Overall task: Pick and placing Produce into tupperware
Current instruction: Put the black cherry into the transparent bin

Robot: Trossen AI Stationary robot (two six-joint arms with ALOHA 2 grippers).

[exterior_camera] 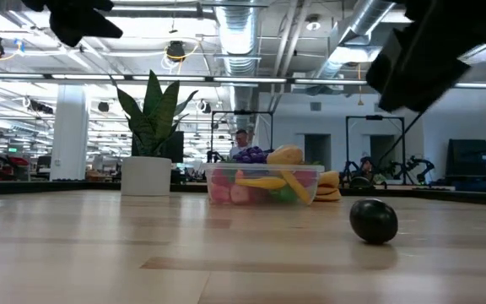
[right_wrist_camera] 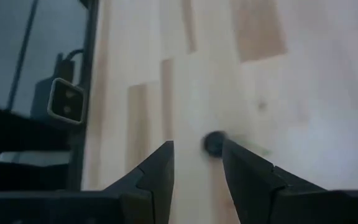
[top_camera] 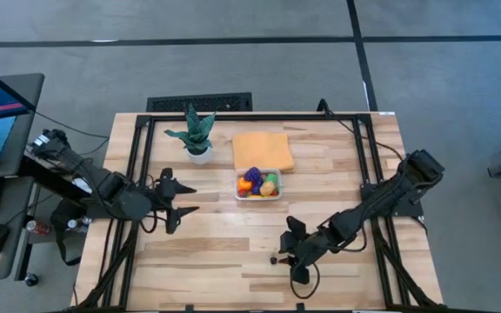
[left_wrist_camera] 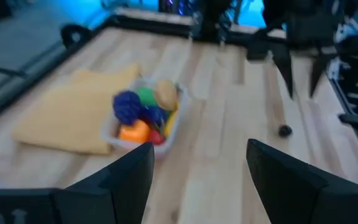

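Note:
The clear tupperware (top_camera: 259, 185) sits mid-table, in front of the orange cloth (top_camera: 263, 149). It holds several toy produce pieces: purple, orange, yellow, green and red (left_wrist_camera: 143, 115). One small dark round piece (top_camera: 274, 259) rests alone on the wood near the near edge, also seen in the low view (exterior_camera: 373, 220). My right gripper (right_wrist_camera: 197, 158) hovers open above the table just right of this piece (right_wrist_camera: 214, 143), which lies ahead of the fingertips. My left gripper (top_camera: 183, 199) is open, raised, left of the tupperware and pointing toward it.
A green potted plant in a white pot (top_camera: 197, 135) stands left of the cloth, near the far edge. Black frame rails (top_camera: 137, 174) run along the table's left and right sides. Bare wood (top_camera: 224, 243) lies between the two grippers.

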